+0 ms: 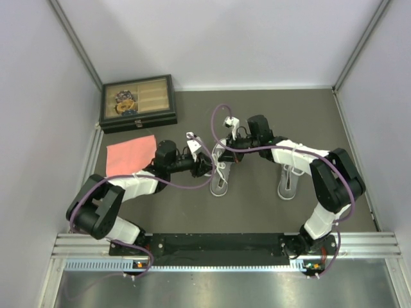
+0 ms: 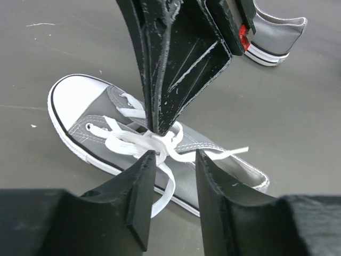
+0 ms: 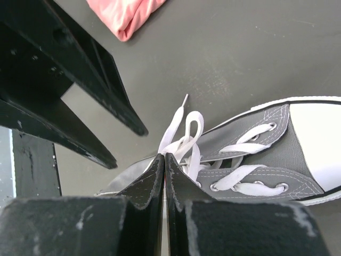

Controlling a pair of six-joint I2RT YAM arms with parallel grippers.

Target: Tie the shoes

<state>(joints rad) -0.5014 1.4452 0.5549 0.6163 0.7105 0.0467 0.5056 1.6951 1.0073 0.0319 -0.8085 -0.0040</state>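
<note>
Two grey shoes with white toe caps stand on the dark table: one in the middle (image 1: 219, 179) and one to the right (image 1: 288, 183). Both grippers meet over the middle shoe (image 2: 101, 133), whose white laces (image 2: 133, 143) cross in a loose knot. My right gripper (image 3: 164, 156) is shut, with its tips pinching the laces (image 3: 186, 133) at the knot. It comes down from above in the left wrist view (image 2: 160, 127). My left gripper (image 2: 176, 153) is open just beside the knot, with a lace between its fingers. One lace end (image 2: 234, 152) trails over the heel.
A pink folded cloth (image 1: 131, 156) lies to the left of the arms. Behind it, a dark box with compartments (image 1: 137, 102) sits at the back left. Grey walls close in the table on three sides. The second shoe's heel (image 2: 277, 37) is past the right gripper.
</note>
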